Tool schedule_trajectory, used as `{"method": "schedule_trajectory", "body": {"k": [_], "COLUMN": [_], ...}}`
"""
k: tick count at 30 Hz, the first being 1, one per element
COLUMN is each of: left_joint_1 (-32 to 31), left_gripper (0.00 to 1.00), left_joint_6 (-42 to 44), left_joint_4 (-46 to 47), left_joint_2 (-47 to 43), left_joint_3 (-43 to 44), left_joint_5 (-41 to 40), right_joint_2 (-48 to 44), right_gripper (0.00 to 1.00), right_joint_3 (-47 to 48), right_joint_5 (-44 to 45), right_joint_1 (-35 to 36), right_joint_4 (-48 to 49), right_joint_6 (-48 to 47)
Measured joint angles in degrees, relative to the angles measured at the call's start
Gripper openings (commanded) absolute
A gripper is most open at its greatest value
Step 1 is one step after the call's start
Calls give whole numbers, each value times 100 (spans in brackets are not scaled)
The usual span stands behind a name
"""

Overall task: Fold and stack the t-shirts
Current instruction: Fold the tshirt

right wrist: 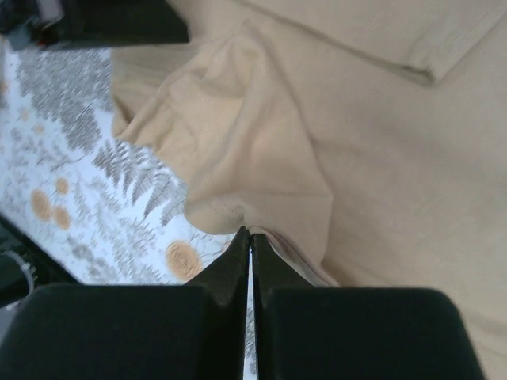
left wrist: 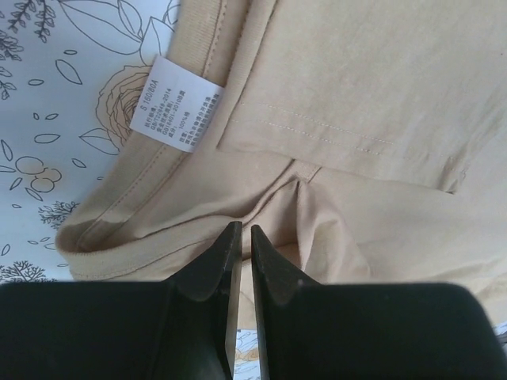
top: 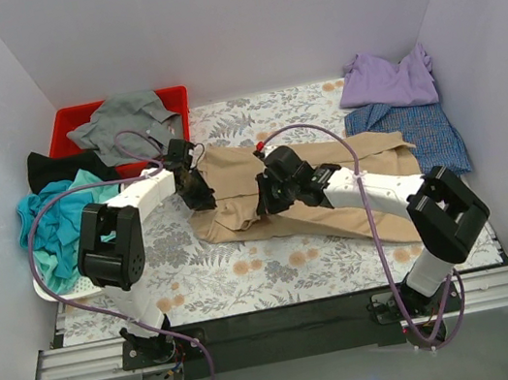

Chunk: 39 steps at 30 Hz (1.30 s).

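We judge folding barely begun: left pincer (left wrist: 240,235) is empty over, and right pincer (right wrist: 249,235) pinches closed on, the rumpled plain tan-beige cloth t-shirt (top: 375,151) (the crumpled teal cloth t-shirt (top: 54,225) waits).

White tag (left wrist: 178,107) on tan t-shirt (left wrist: 380,95) bears unreadable print.

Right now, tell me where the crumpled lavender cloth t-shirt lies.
Top view: the lavender cloth t-shirt sits crumpled in the far right corner, just behind the blue-checked cloth t-shirt.
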Motion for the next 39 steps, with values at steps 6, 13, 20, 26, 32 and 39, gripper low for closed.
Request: {"method": "schedule_trajectory", "body": {"k": [6,13,20,26,32,39], "left_joint_1": [24,24,24,24,24,15], "left_gripper": [8,8,8,13,15,15], "left_joint_6": [24,39,79,214,278,267], "left_joint_4": [-13,-15,-37,-37,297,1128], "left_joint_2": [-105,-192,-522,-920,-2017,-2118], "left_joint_3": [-216,-577,-748,-1191,-1851,-2120], "left_joint_5": [-42,-57,-168,20,638,1178], "right_joint_2": [380,822,1106,1270,1163,1014], "right_gripper": [1,8,9,53,55,56], "right_joint_3": [229,251,723,1193,1032,988], "right_joint_5": [616,1370,1799,1316,1067,999], "right_joint_1": [-271,-575,-793,-929,-927,-927], "right_joint_4": [-264,-533,-584,-505,-514,-575], "right_joint_6": [-177,-208,-527,-850,-916,-916]}}
